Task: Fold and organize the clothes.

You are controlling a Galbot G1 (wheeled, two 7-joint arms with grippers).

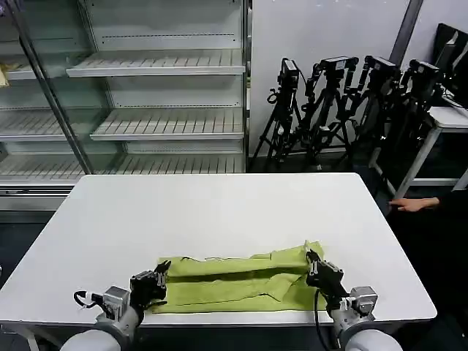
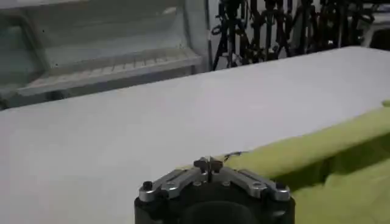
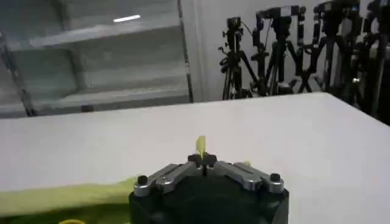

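The clothes are a single lime yellow-green T-shirt [image 1: 238,281], lying as a long folded band near the front edge of the white table [image 1: 219,212]. My left gripper [image 1: 162,269] is shut on the band's left end. In the left wrist view the left gripper [image 2: 209,163] has its fingers pressed together on the cloth's edge, and the T-shirt [image 2: 329,164] stretches away from it. My right gripper [image 1: 312,261] is shut on the right end, where a corner of fabric stands up. In the right wrist view the right gripper [image 3: 202,159] pinches a small tip of the T-shirt [image 3: 200,145].
Open table surface lies beyond the shirt. Behind the table stand glass-fronted shelves [image 1: 146,95] on the left and a cluster of black camera tripods [image 1: 344,110] on the right. A person's hand [image 1: 413,205] rests off the table's right edge.
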